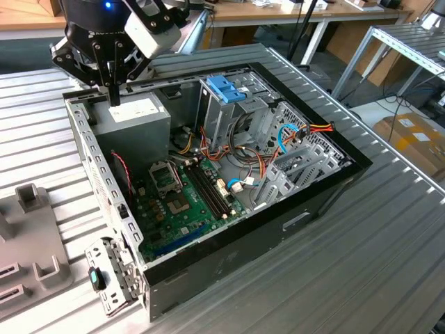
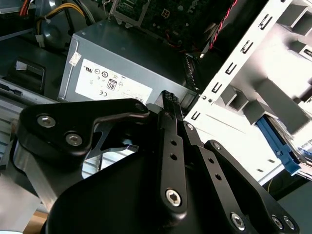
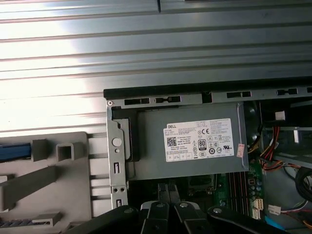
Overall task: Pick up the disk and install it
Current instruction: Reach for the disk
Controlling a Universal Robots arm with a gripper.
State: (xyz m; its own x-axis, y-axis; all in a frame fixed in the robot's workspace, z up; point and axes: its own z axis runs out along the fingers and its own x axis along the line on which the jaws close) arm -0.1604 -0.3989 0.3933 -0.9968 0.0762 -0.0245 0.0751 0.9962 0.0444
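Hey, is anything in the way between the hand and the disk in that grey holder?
Yes: the case's side wall. The hand hangs over the power supply inside that wall; the disk, seen as a blue rail, sits in the grey holder outside it. A low sideways move would likely hit the wall.

The arm points its wrist downward; the pincer (image 1: 112, 96) hangs vertical, fingers pressed together, gripping nothing.

power supply (image 1: 142, 120) sits just under your gripper (image 1: 111, 101), inside the case (image 1: 94, 167); drive cage (image 1: 212, 117) well off toward the exterior view's right.
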